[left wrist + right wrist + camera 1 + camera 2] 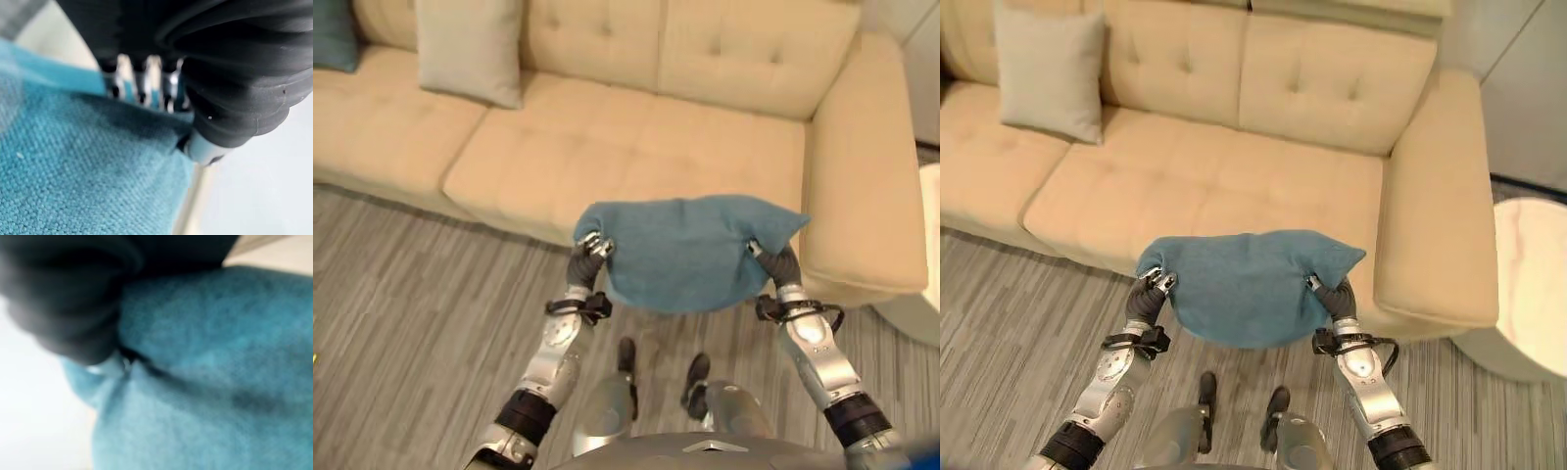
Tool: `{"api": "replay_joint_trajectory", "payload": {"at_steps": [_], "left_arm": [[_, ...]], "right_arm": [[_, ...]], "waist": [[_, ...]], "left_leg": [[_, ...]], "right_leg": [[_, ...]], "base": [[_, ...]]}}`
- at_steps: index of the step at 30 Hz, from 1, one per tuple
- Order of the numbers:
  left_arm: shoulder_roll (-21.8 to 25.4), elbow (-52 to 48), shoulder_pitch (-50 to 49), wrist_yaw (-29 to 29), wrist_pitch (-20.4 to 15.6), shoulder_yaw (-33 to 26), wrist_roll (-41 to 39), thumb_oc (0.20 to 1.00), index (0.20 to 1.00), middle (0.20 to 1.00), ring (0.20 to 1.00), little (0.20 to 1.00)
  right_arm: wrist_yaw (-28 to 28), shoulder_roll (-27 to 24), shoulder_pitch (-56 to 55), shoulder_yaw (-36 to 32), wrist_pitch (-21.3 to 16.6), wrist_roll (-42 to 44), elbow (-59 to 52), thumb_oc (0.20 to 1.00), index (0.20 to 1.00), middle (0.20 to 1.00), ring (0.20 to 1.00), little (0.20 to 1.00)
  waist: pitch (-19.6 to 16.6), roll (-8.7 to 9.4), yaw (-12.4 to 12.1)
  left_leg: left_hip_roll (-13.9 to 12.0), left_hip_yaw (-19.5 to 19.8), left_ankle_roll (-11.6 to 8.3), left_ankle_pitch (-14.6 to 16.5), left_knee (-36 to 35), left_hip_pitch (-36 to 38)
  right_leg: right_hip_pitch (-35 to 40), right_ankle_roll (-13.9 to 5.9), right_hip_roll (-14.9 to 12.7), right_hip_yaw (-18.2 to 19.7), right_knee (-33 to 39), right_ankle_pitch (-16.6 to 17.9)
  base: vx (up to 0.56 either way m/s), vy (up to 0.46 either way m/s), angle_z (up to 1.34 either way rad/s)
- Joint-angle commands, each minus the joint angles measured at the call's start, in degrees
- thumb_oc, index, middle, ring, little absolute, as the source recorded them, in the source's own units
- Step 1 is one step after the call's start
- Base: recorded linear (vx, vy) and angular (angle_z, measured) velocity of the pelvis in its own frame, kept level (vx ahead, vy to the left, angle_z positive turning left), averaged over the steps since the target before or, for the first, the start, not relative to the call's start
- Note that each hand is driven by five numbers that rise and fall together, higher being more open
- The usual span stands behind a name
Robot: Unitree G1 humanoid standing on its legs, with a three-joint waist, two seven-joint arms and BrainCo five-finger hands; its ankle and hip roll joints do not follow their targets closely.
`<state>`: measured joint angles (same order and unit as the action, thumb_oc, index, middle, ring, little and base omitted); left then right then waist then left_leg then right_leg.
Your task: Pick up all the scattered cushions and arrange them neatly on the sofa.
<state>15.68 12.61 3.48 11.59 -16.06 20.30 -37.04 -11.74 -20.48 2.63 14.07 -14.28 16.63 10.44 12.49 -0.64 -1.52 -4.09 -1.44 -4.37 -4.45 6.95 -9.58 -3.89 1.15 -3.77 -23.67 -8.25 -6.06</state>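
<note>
Teal cushion [690,253], round side table [1532,286]

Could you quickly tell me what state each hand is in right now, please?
Left hand: shut on the left edge of the blue cushion, held above the sofa's front edge.
Right hand: shut on the cushion's right edge; a silver fingertip is visible.

You are holding a blue cushion [1244,284] between both hands, just in front of the sofa [1234,186] edge and over the grey floor [1009,323]. Your left hand [1157,282] grips its 9 o'clock edge, your right hand [1324,290] its 3 o'clock edge, fingers curled into the fabric. A beige cushion [1050,70] leans on the backrest at 10 o'clock. A pale round table [1533,284] sits at 3 o'clock.
</note>
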Motion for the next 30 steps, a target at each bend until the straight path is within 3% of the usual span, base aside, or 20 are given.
{"api": "replay_joint_trajectory", "payload": {"at_steps": [1,2,4,7,9,10,11,14,16,22,26,28,30], "left_arm": [[-1.1,-4.2,4.7,-3.5,-3.4,3.2,0.9,0.200,0.200,0.200,0.200,0.200],[-1.2,-4.6,4.9,-3.8,-2.9,3.6,0.8,0.200,0.200,0.200,0.200,0.200],[-1.1,-5.2,4.6,-4.0,-2.4,3.7,0.9,0.200,0.200,0.200,0.200,0.200],[-0.3,-6.7,4.0,-4.3,-2.4,3.5,1.5,0.200,0.200,0.200,0.200,0.200],[0.1,-7.3,2.8,-4.7,-1.8,3.3,1.5,0.200,0.200,0.200,0.200,0.200],[0.3,-8.0,2.6,-4.4,-1.7,3.1,2.1,0.200,0.200,0.200,0.200,0.200],[0.6,-8.1,2.4,-4.3,-1.5,3.2,2.2,0.200,0.200,0.200,0.200,0.200],[1.6,-8.4,2.4,-4.5,-1.5,3.8,3.5,0.200,0.200,0.200,0.200,0.200],[1.8,-7.9,3.0,-4.5,-1.5,4.2,3.7,0.200,0.200,0.200,0.200,0.200],[1.3,-7.8,3.1,-4.1,-1.3,2.8,4.6,0.200,0.200,0.200,0.200,0.200],[0.4,-7.2,3.2,-4.4,-1.6,2.7,4.5,0.200,0.200,0.200,0.200,0.200],[-0.9,-6.8,3.8,-5.0,-2.0,3.4,3.2,0.200,0.200,0.200,0.200,0.200],[-1.6,-6.2,5.0,-5.3,-1.6,4.4,3.1,0.200,0.200,0.200,0.200,0.200]], "right_arm": [[1.3,1.2,2.4,-0.3,-5.7,-1.0,-7.4,0.200,0.200,0.200,0.200,0.200],[0.9,1.4,2.3,-0.7,-5.7,-1.1,-7.5,0.200,0.200,0.200,0.200,0.200],[1.0,1.9,2.2,-0.9,-5.6,-1.1,-7.7,0.200,0.200,0.200,0.200,0.200],[1.0,2.2,2.3,-1.0,-5.2,-1.3,-7.0,0.200,0.200,0.200,0.200,0.200],[1.3,3.0,1.8,-1.7,-5.1,-1.2,-7.3,0.200,0.200,0.200,0.200,0.200],[0.8,3.4,2.5,-1.2,-4.8,-2.3,-6.9,0.200,0.200,0.200,0.200,0.200],[0.8,3.6,2.6,-1.2,-4.7,-2.2,-6.9,0.200,0.200,0.200,0.200,0.200],[0.8,4.1,3.0,-0.9,-4.8,-2.6,-7.0,0.200,0.200,0.200,0.200,0.200],[0.8,3.8,3.7,-0.9,-4.8,-2.2,-7.2,0.200,0.200,0.200,0.200,0.200],[0.8,3.0,5.1,-0.6,-4.6,-3.4,-7.6,0.200,0.200,0.200,0.200,0.200],[1.4,2.7,4.2,-1.1,-4.8,-3.0,-7.8,0.200,0.200,0.200,0.200,0.200],[1.3,1.1,3.8,-2.2,-4.9,-2.7,-7.8,0.200,0.200,0.200,0.200,0.200],[1.0,0.1,3.6,-3.2,-5.2,-1.2,-8.0,0.200,0.200,0.200,0.200,0.200]], "waist": [[-3.4,2.47,1.4],[-4.1,3.14,1.5],[-5.0,3.70,1.4],[-5.3,4.02,0.7],[-6.2,4.44,0.6],[-5.9,4.61,-0.6],[-5.7,4.61,-0.7],[-5.1,4.41,-0.1],[-4.8,4.25,1.2],[-4.3,3.81,2.5],[-4.8,4.28,3.2],[-5.5,4.61,3.6],[-5.0,5.37,4.2]], "left_leg": [[-2.2,-6.8,-3.00,-2.9,3.6,-2.3],[-1.3,-10.0,-2.09,-2.7,2.3,-3.0],[-0.8,-12.0,-1.03,-0.8,1.5,-1.9],[0.8,-10.8,-0.32,0.8,1.2,-0.5],[1.2,-12.1,0.75,2.1,-0.5,1.9],[2.7,-11.9,2.08,3.7,-1.1,3.6],[2.9,-12.0,2.75,4.6,-1.6,4.7],[3.6,-10.5,4.59,6.0,-2.1,6.5],[4.1,-9.2,4.59,5.9,-3.7,7.7],[5.2,-7.4,4.36,7.4,-5.9,12.2],[5.7,-5.9,3.90,9.1,-4.5,13.1],[5.1,-5.8,1.50,8.7,2.8,10.9],[2.4,-7.1,-0.81,7.2,13.7,6.8]], "right_leg": [[4.7,-5.00,-1.4,1.7,4.7,2.2],[5.3,-5.42,-1.5,1.1,5.2,2.7],[5.5,-6.09,-2.0,1.4,4.3,2.8],[6.3,-7.18,-2.8,2.8,3.9,3.0],[6.9,-8.44,-3.6,3.4,3.4,3.5],[5.7,-10.36,-5.7,4.4,-0.3,5.9],[4.8,-11.04,-6.2,5.4,-3.7,6.5],[-0.2,-11.33,-5.4,9.8,-9.8,8.0],[-4.2,-10.10,-3.0,13.5,-6.3,7.7],[-7.8,-10.48,-2.7,13.3,1.0,11.2],[-5.7,-10.03,-2.2,14.1,3.3,11.1],[-2.6,-8.65,-1.4,13.6,4.2,10.1],[0.7,-6.62,-1.2,10.9,4.8,8.6]], "base": [[0.13,-0.009,0.39],[0.10,0.002,0.47],[0.16,0.098,0.43],[0.19,0.150,-0.05],[0.24,0.251,-0.43],[0.23,0.335,-0.26],[0.19,0.344,-0.16],[0.15,0.184,-0.56],[0.16,0.087,-0.12],[0.17,0.006,0.13],[0.23,-0.062,0.39],[0.27,-0.148,0.64],[0.22,-0.191,0.89]]}}
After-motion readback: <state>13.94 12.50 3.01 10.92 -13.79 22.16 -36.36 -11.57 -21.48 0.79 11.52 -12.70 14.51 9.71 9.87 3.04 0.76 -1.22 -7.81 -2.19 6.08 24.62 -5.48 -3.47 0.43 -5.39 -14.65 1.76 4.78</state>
